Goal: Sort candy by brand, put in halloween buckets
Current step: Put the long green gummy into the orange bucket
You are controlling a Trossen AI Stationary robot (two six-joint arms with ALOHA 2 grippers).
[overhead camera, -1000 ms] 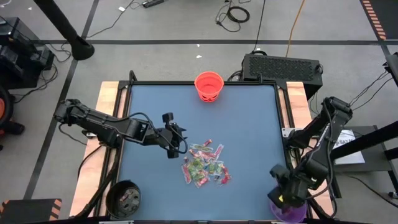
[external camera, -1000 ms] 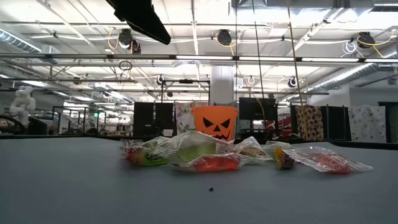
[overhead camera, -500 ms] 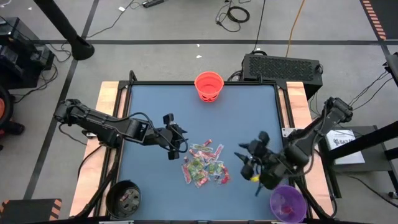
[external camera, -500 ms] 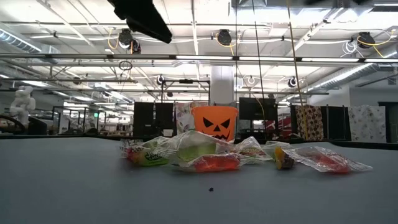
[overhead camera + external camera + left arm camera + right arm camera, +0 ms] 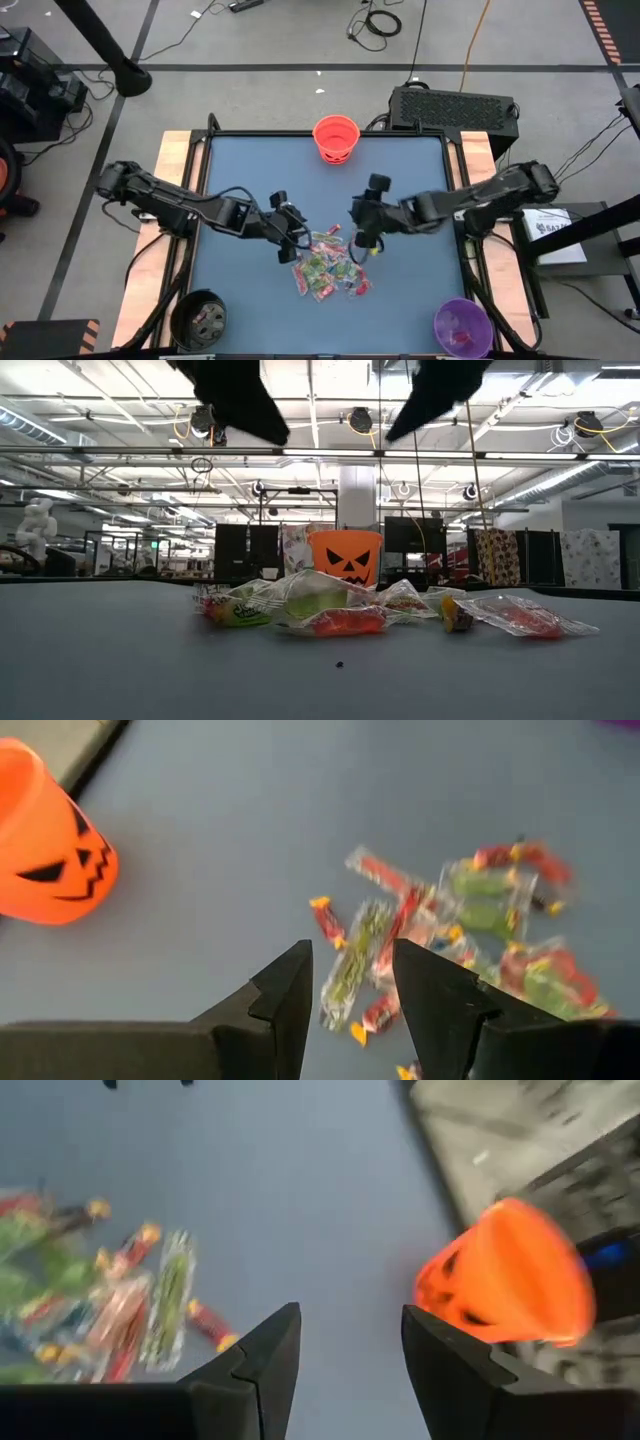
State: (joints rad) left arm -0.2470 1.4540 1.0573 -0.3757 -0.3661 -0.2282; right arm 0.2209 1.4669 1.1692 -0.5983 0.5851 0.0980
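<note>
Your left gripper (image 5: pixel 287 222) hangs spread and empty just left of the heap of shiny wrapped candy (image 5: pixel 328 263). Nothing blocks it. Your right gripper (image 5: pixel 365 222), also spread and empty, hovers just beyond the heap's right side, toward the bright orange plastic pumpkin bucket (image 5: pixel 336 137).

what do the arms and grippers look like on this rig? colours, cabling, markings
Both arms are dark, near black, built from jointed links, with a thin black cable looping along the left arm. Each ends in a two-finger gripper: left gripper, right gripper. The fingers are matte black, blocky and tapering to angular tips. A small yellow spot shows by the right gripper in the high view. No readable markings.
</note>
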